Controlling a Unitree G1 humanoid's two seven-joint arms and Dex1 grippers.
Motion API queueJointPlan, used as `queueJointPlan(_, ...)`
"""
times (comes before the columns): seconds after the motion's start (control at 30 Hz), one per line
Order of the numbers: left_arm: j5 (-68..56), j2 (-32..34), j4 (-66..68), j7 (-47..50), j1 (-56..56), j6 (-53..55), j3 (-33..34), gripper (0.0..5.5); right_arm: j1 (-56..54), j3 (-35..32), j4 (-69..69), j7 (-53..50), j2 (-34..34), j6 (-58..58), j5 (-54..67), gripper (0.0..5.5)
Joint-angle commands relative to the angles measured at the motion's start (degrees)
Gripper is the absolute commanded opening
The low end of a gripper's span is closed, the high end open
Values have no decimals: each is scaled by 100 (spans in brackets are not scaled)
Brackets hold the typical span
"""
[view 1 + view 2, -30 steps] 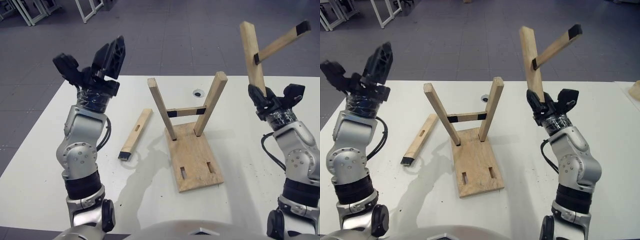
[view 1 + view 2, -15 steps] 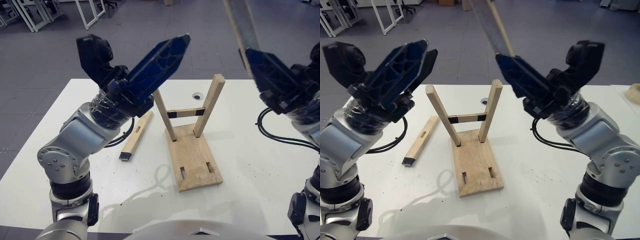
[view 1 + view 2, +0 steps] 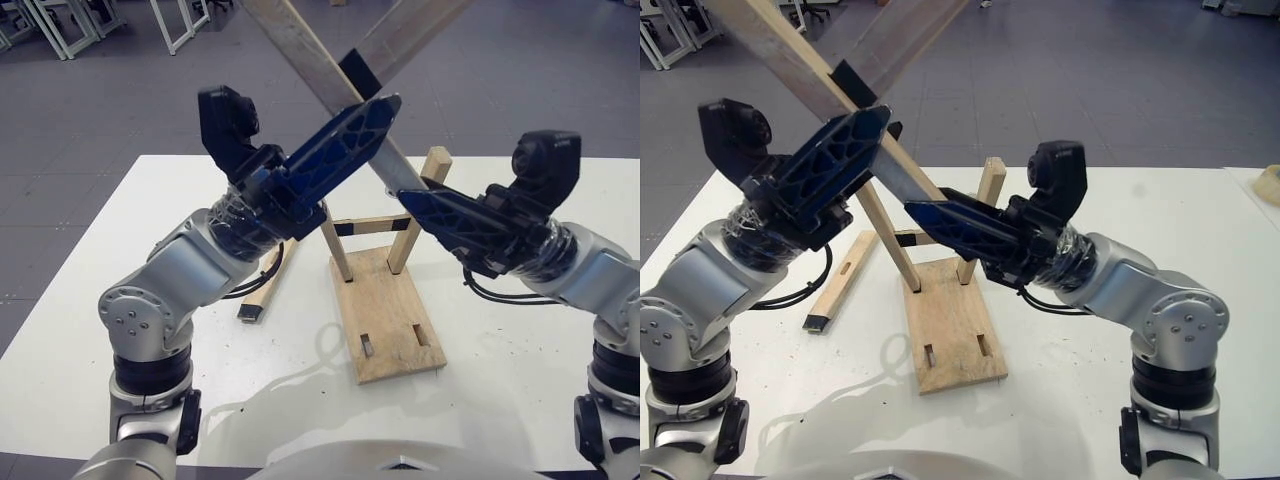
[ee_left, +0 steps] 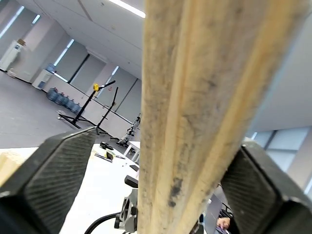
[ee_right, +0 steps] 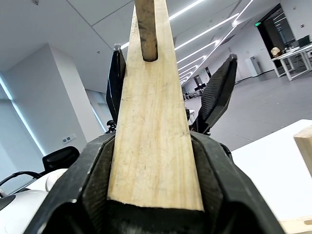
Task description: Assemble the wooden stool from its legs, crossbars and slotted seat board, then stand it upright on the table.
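Left eye view, stool's about halfway I reckon. Left claw [image 4: 168, 146] gapes wide, straddling the raised leg [image 3: 300, 50]. One loose leg [image 3: 268, 272] lies on the surface [image 3: 80, 300]. Seat board [image 3: 385, 300] lies flat mid-surface: two planted legs [image 3: 335, 240], one crossbar [image 3: 372, 225] between, two empty slots [image 3: 367, 346]. Right claw [image 5: 155, 165] is clamped on that raised leg, second crossbar [image 3: 400, 35] plugged in. Total: four legs, two crossbars, one board.

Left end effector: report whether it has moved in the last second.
Yes. The left end effector has swung right, from the left side of the table toward the seat board.
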Motion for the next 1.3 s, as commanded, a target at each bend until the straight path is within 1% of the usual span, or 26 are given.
queueJointPlan(0.03,-219,208,-28,-226,118,182,9,349,-71,59,-12,101,-142,43,175,203)
queueJointPlan(0.17,-282,304,-34,-377,230,206,60,285,-22,80,57,305,-315,153,107,203)
queueJointPlan(0.27,-295,273,66,-369,232,89,130,225,41,98,110,521,-445,263,-93,203)
queueJointPlan(0.43,-326,270,94,-402,302,85,189,217,69,136,176,718,-516,318,-291,203)
queueJointPlan(0.47,-313,270,100,-419,319,89,200,217,69,139,176,752,-518,327,-319,240)
queueJointPlan(0.6,-203,235,248,-444,330,-33,387,206,112,125,201,916,-620,384,-542,297)
queueJointPlan(0.67,-113,335,285,-555,407,-46,594,206,312,80,240,1328,-871,507,-982,332)
queueJointPlan(0.7,-10,425,276,-662,492,-19,715,206,461,53,313,1596,-1046,543,-1313,338)
queueJointPlan(0.8,758,816,139,-1234,911,185,916,206,1001,269,531,2552,-1745,233,-2924,338)
queueJointPlan(0.87,1650,1153,-95,-1881,1294,331,768,206,1206,660,710,2960,-2079,-252,-4180,338)
queueJointPlan(0.97,2975,1309,-262,-2717,1755,175,361,206,1301,1175,856,3259,-2191,-790,-5432,338)
queueJointPlan(1.07,3965,1249,-297,-3364,2194,-109,-37,206,1390,1477,894,3488,-2186,-1043,-6122,338)
queueJointPlan(1.13,4385,1214,-343,-3651,2481,-217,-236,206,1464,1607,864,3560,-2128,-1096,-6399,338)
queueJointPlan(1.3,5172,1039,-299,-3999,2929,-483,-667,205,1639,1866,762,3600,-2009,-1202,-6915,338)
